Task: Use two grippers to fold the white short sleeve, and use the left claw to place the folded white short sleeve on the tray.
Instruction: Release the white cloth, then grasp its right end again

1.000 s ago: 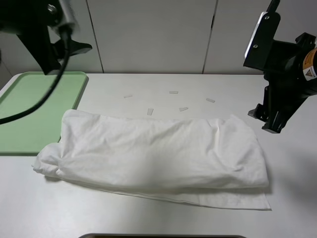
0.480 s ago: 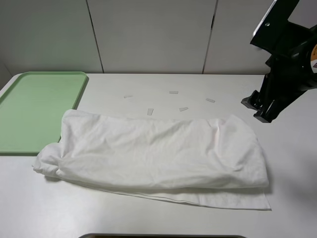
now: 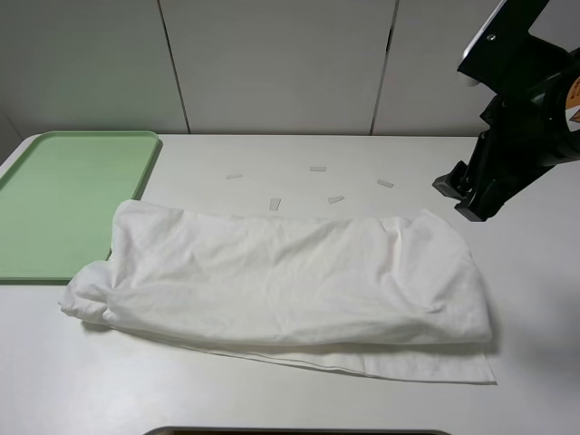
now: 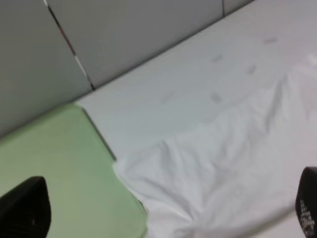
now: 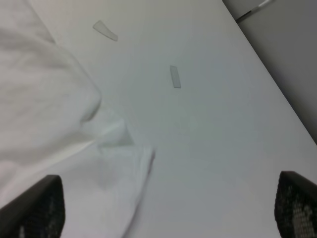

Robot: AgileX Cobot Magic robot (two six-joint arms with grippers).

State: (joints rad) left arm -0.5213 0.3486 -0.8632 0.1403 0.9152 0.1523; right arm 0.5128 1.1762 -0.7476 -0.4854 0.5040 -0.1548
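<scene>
Two matte-black two-fingered claws and one garment, part-way through the fold.

**Garment.** The off-white cotton short-sleeved shirt [image 3: 290, 272] lies on the pale grey tabletop [image 3: 272, 403] as a long, puffy band. One rounded end rests over the front corner of the flat pale green plastic tray [image 3: 63, 199]. The other end lies well apart from the tray. A thinner lower layer shows along the front edge, most clearly at the end farthest from the tray. No collar, logo or tag can be seen. The surface is softly creased and nowhere flat.

**Handling.** The cloth is judged light, limp and compliant, with no stiffness to keep a fold. It should sag from any single hold, and its layers may slide apart. The soundest hold is probably a pinch through all layers at the two corners of one short end, one claw to each corner. That end could then be carried over towards the tray end to halve the band.

**Claws.** The left claw [image 4: 166, 208] appears only in its wrist view. It is held high and back, facing the shirt and tray, fingers spread wide and holding nothing. The right claw [image 3: 458, 198] hangs beyond the shirt end farthest from the tray, clear of the cloth. It too is spread wide and empty.

**Other.** Several small white tape strips [image 3: 317, 169] lie on the table behind the shirt, away from the tray.
</scene>
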